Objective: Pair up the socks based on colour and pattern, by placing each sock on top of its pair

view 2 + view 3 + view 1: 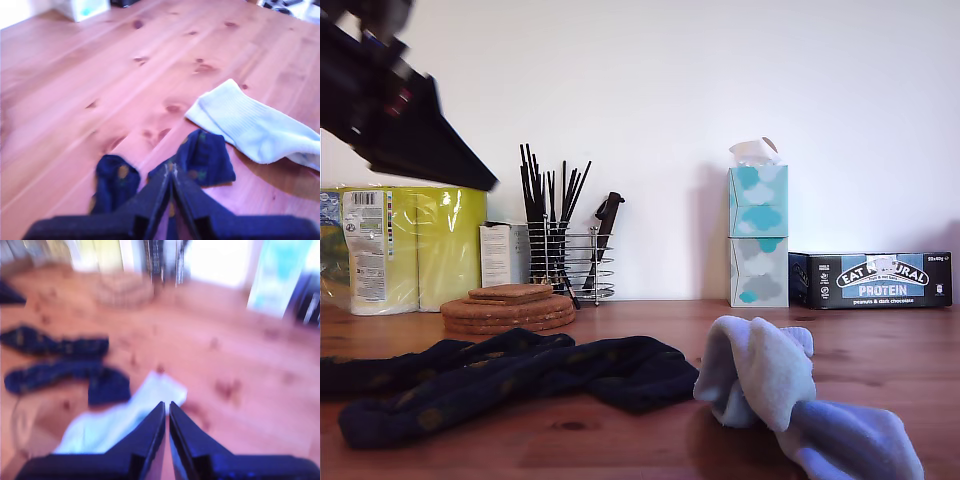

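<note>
- Second wrist view: blurred throughout, but we can just make out the dots on the navy socks [55, 347].
- Exterior view: dark arm [390, 100] cut off at that view's left and top edges.
- Light blue sock [790, 400]: cut off at the bottom edge.

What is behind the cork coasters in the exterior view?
Behind the cork coasters stand a white carton and a wire holder of dark sticks. The coasters cover the carton's base and part of the holder's foot.
</note>
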Controlling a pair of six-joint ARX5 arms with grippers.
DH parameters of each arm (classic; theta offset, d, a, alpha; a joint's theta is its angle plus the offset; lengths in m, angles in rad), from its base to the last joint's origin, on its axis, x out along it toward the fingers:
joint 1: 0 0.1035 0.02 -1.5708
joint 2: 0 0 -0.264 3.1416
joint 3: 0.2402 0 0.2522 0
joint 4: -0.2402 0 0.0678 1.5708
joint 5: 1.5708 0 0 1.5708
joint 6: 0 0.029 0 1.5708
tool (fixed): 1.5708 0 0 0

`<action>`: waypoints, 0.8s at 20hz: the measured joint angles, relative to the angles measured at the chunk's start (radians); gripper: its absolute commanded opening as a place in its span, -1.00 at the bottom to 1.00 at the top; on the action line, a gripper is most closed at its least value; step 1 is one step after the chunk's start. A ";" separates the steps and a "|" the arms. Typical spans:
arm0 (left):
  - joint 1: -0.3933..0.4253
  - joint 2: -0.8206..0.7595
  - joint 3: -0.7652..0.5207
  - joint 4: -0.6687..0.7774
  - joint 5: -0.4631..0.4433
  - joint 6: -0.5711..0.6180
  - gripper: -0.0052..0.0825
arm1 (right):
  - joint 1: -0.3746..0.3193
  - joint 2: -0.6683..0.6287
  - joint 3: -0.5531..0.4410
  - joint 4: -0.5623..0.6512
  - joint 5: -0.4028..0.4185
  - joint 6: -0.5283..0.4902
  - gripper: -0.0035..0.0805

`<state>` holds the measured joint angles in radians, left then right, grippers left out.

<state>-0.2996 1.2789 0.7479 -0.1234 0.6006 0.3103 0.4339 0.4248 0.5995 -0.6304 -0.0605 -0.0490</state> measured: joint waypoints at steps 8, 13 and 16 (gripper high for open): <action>-0.108 0.187 0.000 -0.169 -0.159 0.037 0.21 | 0.000 0.069 -0.014 0.047 -0.037 0.016 -0.95; -0.229 0.194 0.000 -0.289 -0.376 0.101 0.21 | 0.003 0.145 -0.014 0.099 -0.061 0.018 -0.95; -0.237 0.246 0.000 -0.272 -0.494 0.109 0.21 | 0.006 0.164 -0.014 0.130 -0.094 0.019 -0.95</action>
<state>-0.5369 1.5246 0.7479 -0.3954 0.1066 0.4194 0.4404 0.5888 0.5850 -0.5007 -0.1547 -0.0299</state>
